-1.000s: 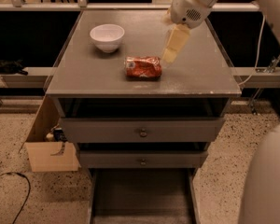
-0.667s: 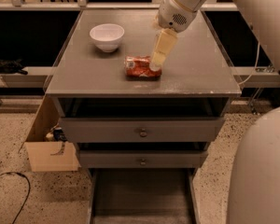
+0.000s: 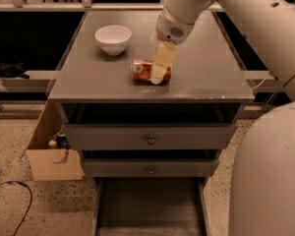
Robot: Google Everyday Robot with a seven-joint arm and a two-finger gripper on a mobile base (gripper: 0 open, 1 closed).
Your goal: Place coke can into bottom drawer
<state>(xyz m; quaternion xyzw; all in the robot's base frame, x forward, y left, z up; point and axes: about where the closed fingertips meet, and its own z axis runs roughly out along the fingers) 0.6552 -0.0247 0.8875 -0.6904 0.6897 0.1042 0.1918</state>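
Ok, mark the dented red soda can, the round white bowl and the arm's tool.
Dented red soda can [image 3: 141, 70]: camera view, its exposed left half.
Round white bowl [image 3: 113, 46]: camera view, outer wall.
Cream-coloured tool [image 3: 158, 77]: camera view, lower tip, at the can's right end.

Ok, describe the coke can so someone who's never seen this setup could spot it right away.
Look at the flat top of the grey cabinet. Near its front middle the coke can lies on its side, with the gripper right over one end. It is the only red thing there, smaller than the white bowl behind it to the left.
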